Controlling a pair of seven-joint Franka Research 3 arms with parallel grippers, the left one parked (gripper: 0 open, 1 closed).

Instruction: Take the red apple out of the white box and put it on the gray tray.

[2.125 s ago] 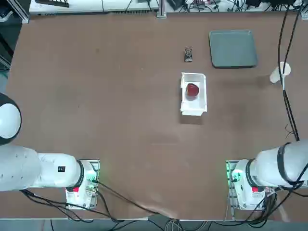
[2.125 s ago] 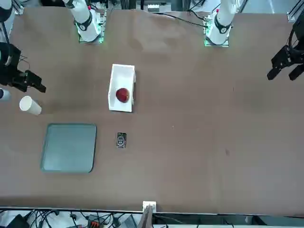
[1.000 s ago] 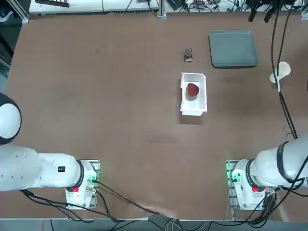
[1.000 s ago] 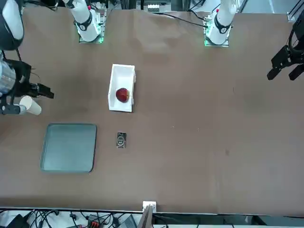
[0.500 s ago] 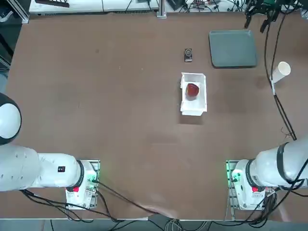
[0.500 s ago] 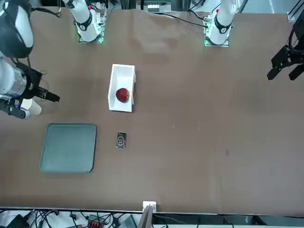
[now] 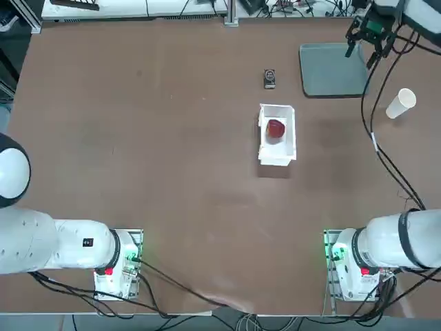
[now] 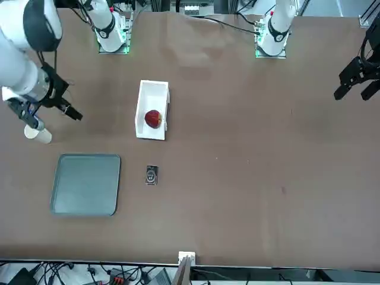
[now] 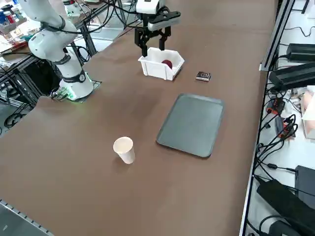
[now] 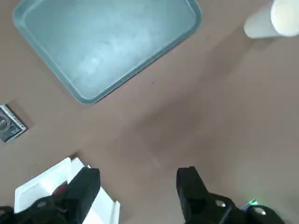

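The red apple (image 7: 275, 128) (image 8: 153, 119) lies in the far half of the white box (image 7: 277, 157) (image 8: 154, 92) near mid-table. In the right side view the apple (image 9: 168, 64) shows over the box wall (image 9: 155, 70). The gray tray (image 7: 333, 69) (image 8: 86, 184) (image 9: 192, 124) lies bare at the far right. My right gripper (image 7: 365, 49) (image 8: 52, 117) (image 9: 153, 45) hangs open and holds nothing, high above the table and apart from the box. The wrist view shows its fingers (image 10: 88, 185) over bare tabletop, with the box corner (image 10: 46, 184) beside one finger and the tray (image 10: 107, 42) beyond.
A pale paper cup (image 7: 400, 103) (image 8: 38, 134) (image 9: 124, 149) (image 10: 273, 21) stands upright near the table's right edge. A small dark object (image 7: 269, 78) (image 8: 151, 175) (image 9: 203, 76) sits between the box and the tray. Cables trail from the right arm.
The right arm has swung in from the table's right edge toward the box, its open gripper passing the cup. Apple, box, tray and cup have not moved.
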